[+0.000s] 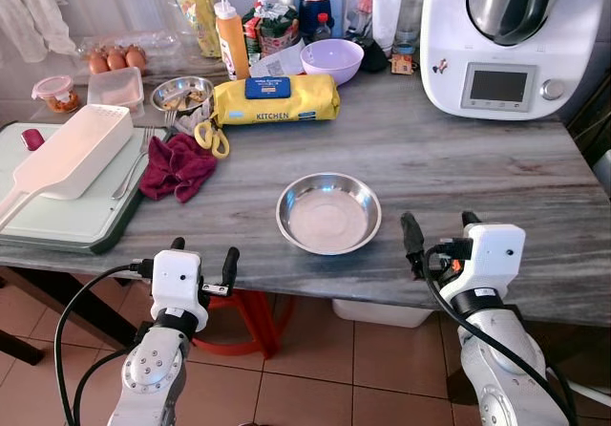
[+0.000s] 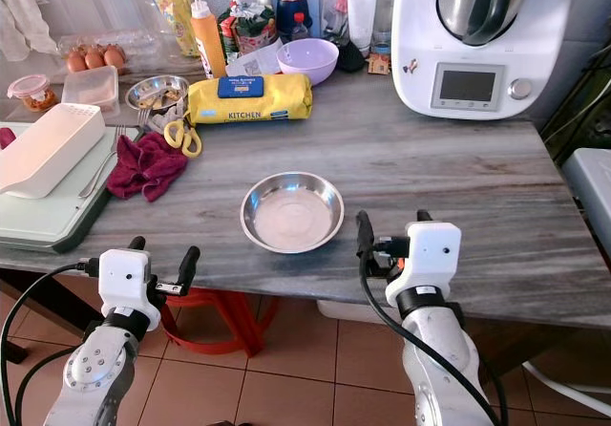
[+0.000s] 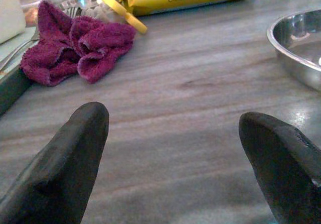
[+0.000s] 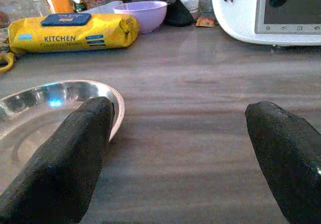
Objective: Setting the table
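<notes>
Both grippers parted, empty, at table's near edge: left gripper (image 1: 202,257) at 7 o'clock, right gripper (image 1: 439,233) at 4 o'clock of steel bowl (image 1: 328,213). Bowl set at centre front, probably as place setting. Fork (image 1: 132,166) at 10 o'clock, beside maroon cloth (image 1: 178,166), likely next.

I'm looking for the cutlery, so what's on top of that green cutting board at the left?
On the green cutting board lies a long white plastic container, and beside it a fork, next to the crumpled maroon cloth. Whatever is under or inside the container is hidden.
</notes>
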### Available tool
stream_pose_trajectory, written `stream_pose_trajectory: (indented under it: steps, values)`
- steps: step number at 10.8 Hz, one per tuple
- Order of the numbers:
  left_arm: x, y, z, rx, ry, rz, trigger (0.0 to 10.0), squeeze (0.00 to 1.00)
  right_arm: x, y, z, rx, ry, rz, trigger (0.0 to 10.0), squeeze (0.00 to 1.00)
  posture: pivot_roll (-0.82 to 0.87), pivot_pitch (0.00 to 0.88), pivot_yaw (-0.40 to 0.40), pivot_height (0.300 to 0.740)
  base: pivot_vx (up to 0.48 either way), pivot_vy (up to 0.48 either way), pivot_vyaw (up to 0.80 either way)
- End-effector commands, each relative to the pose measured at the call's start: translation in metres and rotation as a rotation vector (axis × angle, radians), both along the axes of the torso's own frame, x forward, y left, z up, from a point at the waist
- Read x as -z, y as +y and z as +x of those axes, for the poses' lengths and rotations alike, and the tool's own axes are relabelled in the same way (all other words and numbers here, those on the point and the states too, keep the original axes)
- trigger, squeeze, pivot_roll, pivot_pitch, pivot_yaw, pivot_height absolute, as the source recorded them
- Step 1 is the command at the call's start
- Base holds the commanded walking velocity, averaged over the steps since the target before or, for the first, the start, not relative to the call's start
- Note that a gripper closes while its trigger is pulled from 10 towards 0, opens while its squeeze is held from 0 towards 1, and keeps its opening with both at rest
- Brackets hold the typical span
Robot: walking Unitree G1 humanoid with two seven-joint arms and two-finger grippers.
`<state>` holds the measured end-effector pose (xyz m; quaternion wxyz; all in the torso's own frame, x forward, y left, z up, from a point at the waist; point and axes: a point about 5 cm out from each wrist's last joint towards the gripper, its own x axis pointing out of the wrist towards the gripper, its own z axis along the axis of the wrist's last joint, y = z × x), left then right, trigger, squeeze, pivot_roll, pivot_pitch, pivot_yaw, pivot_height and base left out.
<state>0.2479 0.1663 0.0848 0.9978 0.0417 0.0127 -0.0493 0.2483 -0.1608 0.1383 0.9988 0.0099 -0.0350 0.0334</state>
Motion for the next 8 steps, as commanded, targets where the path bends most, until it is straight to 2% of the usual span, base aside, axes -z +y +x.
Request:
stream_pose_trajectory:
  steps: [1, 4, 8]
  values:
    - [0.0040, 0.0036, -0.0011, -0.009, 0.024, 0.012, 10.0, 0.00, -0.0008, 0.0013, 0.0009, -0.008, -0.007, 0.011, 10.0, 0.00, -0.06, 0.095, 0.087, 0.740, -0.266, 0.000, 0.00]
    - [0.0042, 0.0030, -0.0021, 0.000, 0.028, 0.015, 10.0, 0.00, 0.0014, 0.0005, 0.0004, -0.001, -0.001, 0.015, 10.0, 0.00, -0.06, 0.098, 0.091, 0.740, -0.270, 0.000, 0.00]
    - [0.0043, 0.0027, -0.0017, 0.010, 0.032, 0.019, 10.0, 0.00, 0.0035, -0.0033, -0.0006, 0.014, 0.006, 0.021, 10.0, 0.00, -0.06, 0.103, 0.098, 0.740, 0.000, 0.000, 0.00]
